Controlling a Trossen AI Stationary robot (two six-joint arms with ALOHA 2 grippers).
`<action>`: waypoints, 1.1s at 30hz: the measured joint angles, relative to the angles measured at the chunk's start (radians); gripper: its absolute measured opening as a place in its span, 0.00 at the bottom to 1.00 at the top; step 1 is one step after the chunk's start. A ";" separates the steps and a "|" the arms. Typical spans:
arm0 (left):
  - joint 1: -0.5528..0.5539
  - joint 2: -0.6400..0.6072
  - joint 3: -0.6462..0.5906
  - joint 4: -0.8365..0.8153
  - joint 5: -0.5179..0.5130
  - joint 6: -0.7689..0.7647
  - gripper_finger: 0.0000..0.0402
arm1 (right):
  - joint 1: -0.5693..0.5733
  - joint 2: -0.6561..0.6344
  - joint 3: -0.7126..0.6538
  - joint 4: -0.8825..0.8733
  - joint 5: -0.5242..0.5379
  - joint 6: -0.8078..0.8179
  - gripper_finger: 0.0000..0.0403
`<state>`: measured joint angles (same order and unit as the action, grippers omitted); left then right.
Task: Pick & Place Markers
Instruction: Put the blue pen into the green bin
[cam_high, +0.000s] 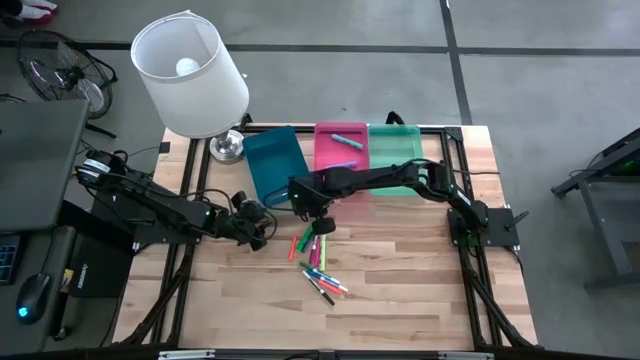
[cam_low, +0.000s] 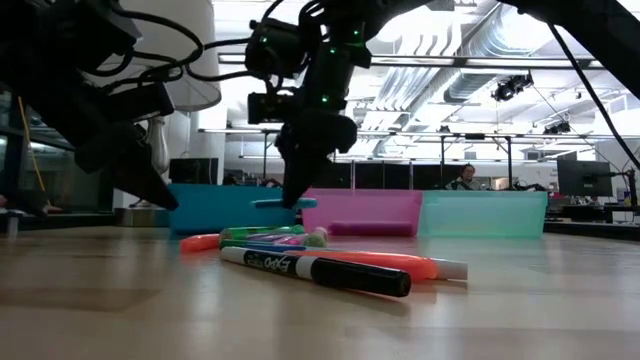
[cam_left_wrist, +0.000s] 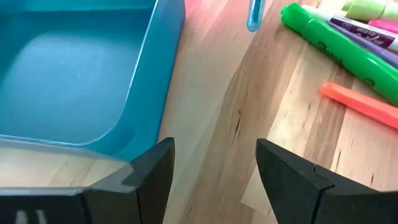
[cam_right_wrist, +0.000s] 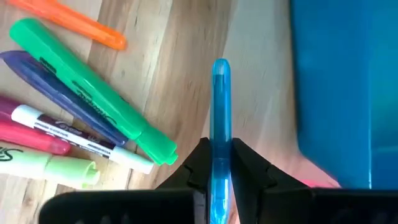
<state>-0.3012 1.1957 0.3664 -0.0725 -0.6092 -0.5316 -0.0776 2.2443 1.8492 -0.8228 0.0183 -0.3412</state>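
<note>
Several markers (cam_high: 318, 265) in green, orange, purple, pink and black lie in a loose pile on the wooden table, also close up in the low view (cam_low: 315, 268). My right gripper (cam_right_wrist: 220, 149) hangs above the table between the pile and the blue tray (cam_high: 272, 162), shut on a light blue marker (cam_right_wrist: 221, 99). My left gripper (cam_left_wrist: 214, 155) is open, low over the table to the left of the pile (cam_high: 258, 228), beside the blue tray's near corner (cam_left_wrist: 74, 74). It touches nothing. Two markers (cam_high: 345, 138) lie in the pink tray (cam_high: 340, 152). My right gripper pinches the light blue marker's barrel (cam_right_wrist: 221, 134) between its two fingers, coming from above and pointing down, the fingers across the marker. The marker is lifted clear of the table and lies level (cam_low: 285, 203), one end sticking out past the fingers toward the blue tray.
Blue, pink and green trays (cam_high: 395, 150) stand side by side along the table's far edge. A lamp with a white shade (cam_high: 190, 75) stands at the far left corner. Bare wood lies near and to the right of the pile.
</note>
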 joint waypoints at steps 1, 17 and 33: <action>0.000 0.000 0.000 0.001 0.000 0.000 0.55 | 0.000 -0.001 0.000 -0.013 0.002 0.000 0.07; 0.000 0.000 0.000 0.001 0.028 -0.004 0.55 | 0.000 -0.003 0.001 -0.329 0.088 0.017 0.07; 0.000 0.000 0.000 -0.005 0.056 -0.028 0.55 | -0.021 -0.215 0.002 -0.574 0.204 0.081 0.07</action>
<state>-0.3012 1.1957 0.3664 -0.0776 -0.5533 -0.5593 -0.0989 2.0295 1.8511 -1.3969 0.2220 -0.2603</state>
